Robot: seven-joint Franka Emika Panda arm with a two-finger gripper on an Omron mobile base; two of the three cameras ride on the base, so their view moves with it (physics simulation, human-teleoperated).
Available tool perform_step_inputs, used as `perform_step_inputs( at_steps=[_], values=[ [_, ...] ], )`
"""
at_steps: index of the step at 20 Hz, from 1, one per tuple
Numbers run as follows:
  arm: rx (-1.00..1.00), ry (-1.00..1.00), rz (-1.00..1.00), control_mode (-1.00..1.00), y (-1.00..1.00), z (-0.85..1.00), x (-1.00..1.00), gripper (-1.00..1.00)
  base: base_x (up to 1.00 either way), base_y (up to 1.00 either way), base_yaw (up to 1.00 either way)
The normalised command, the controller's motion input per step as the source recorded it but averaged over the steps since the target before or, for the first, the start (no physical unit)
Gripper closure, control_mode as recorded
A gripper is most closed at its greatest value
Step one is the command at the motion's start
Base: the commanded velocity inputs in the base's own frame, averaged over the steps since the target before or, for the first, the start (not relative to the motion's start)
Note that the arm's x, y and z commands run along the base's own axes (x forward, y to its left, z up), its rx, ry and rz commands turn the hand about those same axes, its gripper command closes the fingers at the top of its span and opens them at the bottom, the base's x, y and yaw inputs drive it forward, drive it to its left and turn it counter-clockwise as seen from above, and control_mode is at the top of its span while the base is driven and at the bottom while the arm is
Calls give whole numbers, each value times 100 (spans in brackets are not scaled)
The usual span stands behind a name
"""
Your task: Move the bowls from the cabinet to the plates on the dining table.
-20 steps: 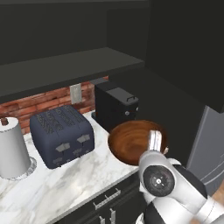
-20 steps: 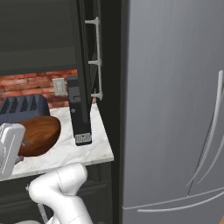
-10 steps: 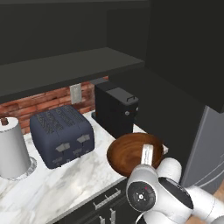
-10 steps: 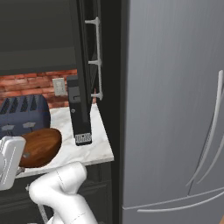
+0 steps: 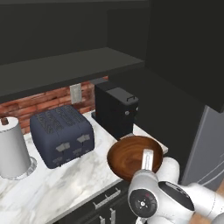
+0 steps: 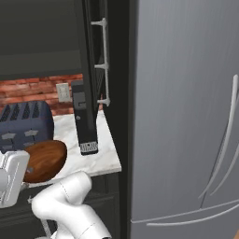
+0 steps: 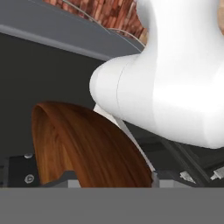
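Pincer (image 5: 147, 162) — clamped on bowl (image 5: 131, 156) rim | bowl above counter (image 5: 65, 183) edge — near coffee machine (image 5: 115, 109)

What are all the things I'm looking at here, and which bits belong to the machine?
Bowl: one, reddish-brown wood, gripped by its rim above the counter's front edge.
Toaster: one, dark blue, on the counter.
Paper towel roll: one, white, at the counter's left.
Coffee machine: one, black, behind the bowl.
Wall outlet: one, pale, on the red brick wall.
Counter: one, white marble.
Cabinet: one, dark, open, shelf above the counter.
Fridge: one, steel grey, right of the counter.
Gripper: one, white, closed on the bowl's rim.
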Motion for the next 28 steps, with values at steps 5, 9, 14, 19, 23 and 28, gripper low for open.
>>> perform_step_inputs(
  at_steps=[5,9,14,19,23,28],
  values=[
    [0,0,0,100,0,0,0,100,-20,0,0],
    [0,0,0,100,0,0,0,100,-23,0,0],
    [0,0,0,100,0,0,0,100,-90,0,0],
    [0,0,0,100,0,0,0,100,-100,0,1],
    [0,0,0,100,0,0,0,100,-100,0,1],
    [0,0,0,100,0,0,0,100,-79,0,1]
  ],
)
